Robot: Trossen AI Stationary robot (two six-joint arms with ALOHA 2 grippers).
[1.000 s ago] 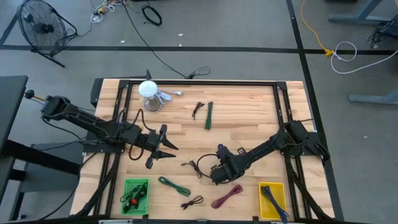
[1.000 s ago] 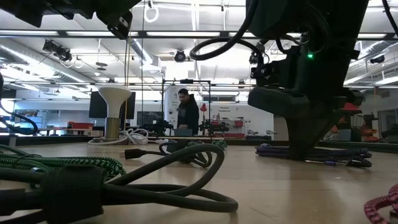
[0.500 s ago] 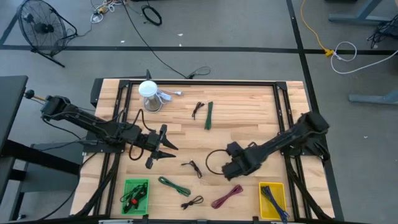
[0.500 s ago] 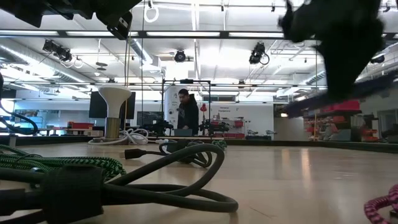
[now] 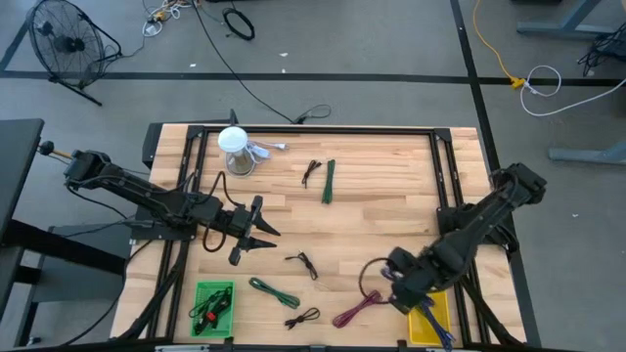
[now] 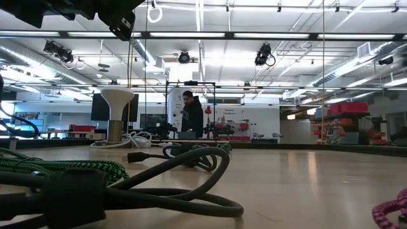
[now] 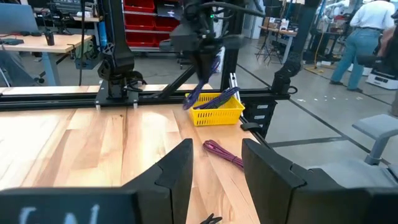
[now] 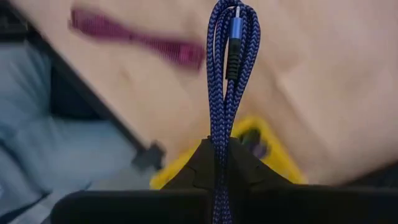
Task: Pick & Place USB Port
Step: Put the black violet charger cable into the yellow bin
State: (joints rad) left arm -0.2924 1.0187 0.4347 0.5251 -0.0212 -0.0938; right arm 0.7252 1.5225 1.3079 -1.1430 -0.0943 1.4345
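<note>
Blue braided cable (image 8: pixel 225 74) hangs folded in the right pincer (image 8: pixel 217 146), whose fingers are closed tight on the bundle; a USB plug shows near the top of the loop. In the high view this right pincer (image 5: pixel 406 284) sits near the table's front right corner, just beside the yellow bin (image 5: pixel 430 318), with the cable (image 5: pixel 395 279) hanging under it. The left wrist view confirms it from across the table: the far arm holds the blue strand (image 7: pixel 208 78) directly above the yellow bin (image 7: pixel 217 113), which already has other cables in it.

The carry step looks nearly finished, and the placing is in hand. The next move calls for bringing the bundle squarely over the bin's opening, lowering until the loop is inside the walls, then opening the fingers so the cable does not drape over the rim.

A magenta cable (image 5: pixel 357 308) lies on the wood just beside the bin, and further cables lie scattered toward the front middle. A green bin (image 5: pixel 213 305) sits at the front left corner. The left pincer (image 5: pixel 256 231) waits at the left middle of the table, its fingers (image 7: pixel 177 171) apart and holding nothing.
</note>
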